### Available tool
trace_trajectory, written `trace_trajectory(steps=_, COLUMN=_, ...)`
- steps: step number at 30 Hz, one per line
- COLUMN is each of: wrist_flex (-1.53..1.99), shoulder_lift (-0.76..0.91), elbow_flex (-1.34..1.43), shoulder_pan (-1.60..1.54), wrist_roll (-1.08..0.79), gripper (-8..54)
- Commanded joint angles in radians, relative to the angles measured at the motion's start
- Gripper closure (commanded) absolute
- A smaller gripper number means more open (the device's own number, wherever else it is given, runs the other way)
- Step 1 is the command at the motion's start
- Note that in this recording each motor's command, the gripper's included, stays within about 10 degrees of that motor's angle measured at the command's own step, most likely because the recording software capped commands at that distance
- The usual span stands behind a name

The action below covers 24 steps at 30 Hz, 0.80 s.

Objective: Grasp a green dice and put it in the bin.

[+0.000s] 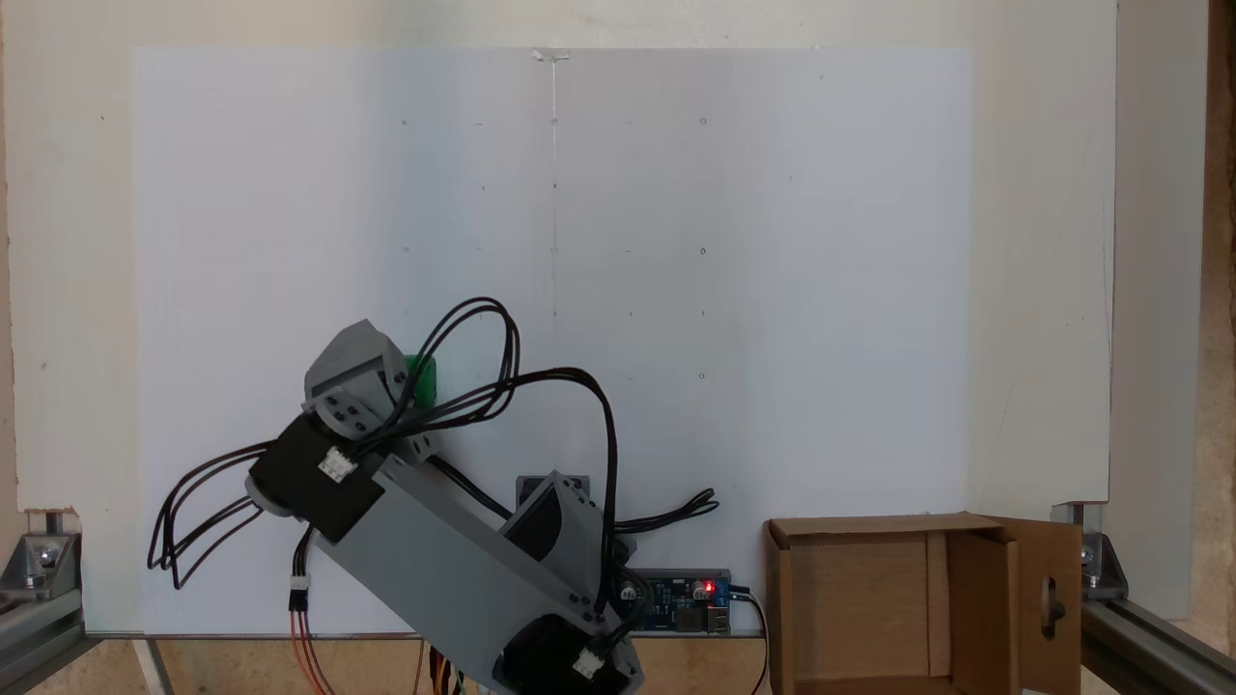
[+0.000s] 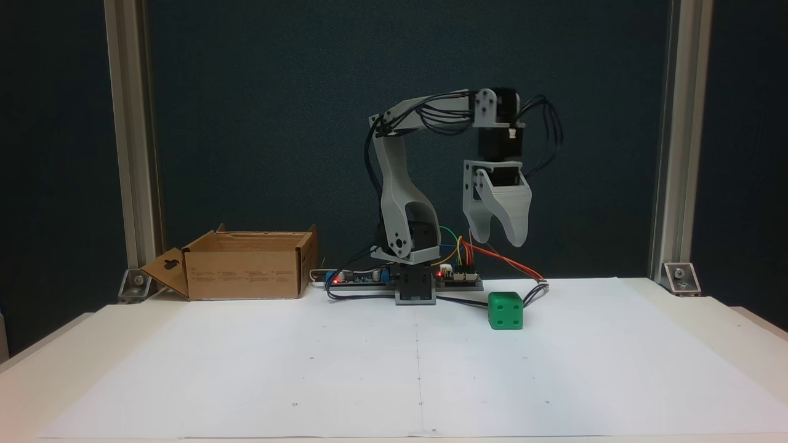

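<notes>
The green dice [image 2: 506, 311] is a small bright green cube resting on the white paper, right of the arm's base. In a fixed view from above, the dice [image 1: 423, 378] peeks out from under the grey gripper head. My gripper [image 2: 498, 240] hangs above the dice, pointing down, well clear of it. It is open, its two grey fingertips apart with nothing between them. The bin [image 2: 246, 277], a brown cardboard box with open flaps, stands at the far left of the table in that view. From above, the bin [image 1: 980, 603] sits at the lower right, with an oval handle cutout in its side flap.
A white paper sheet [image 2: 369, 369] covers the table. Circuit boards with red lights [image 2: 458, 280] and loose cables [image 1: 193, 521] lie around the arm's base [image 2: 415, 289]. Aluminium posts [image 2: 132, 154] stand at the table's back corners.
</notes>
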Motion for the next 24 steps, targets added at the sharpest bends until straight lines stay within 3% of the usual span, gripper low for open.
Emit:
trace_trajectory(steps=1, wrist_flex=0.04, shoulder_lift=-0.011, elbow_flex=-0.087, shoulder_pan=-0.025, wrist_roll=0.087, gripper=0.5)
trace_trajectory(steps=13, wrist_flex=0.037, shoulder_lift=-0.051, elbow_flex=-0.103, shoulder_pan=-0.072, wrist_roll=0.126, gripper=1.7)
trace_trajectory(steps=24, wrist_flex=0.038, shoulder_lift=-0.048, elbow_flex=-0.097, shoulder_pan=-0.028, wrist_roll=0.4, gripper=3.1)
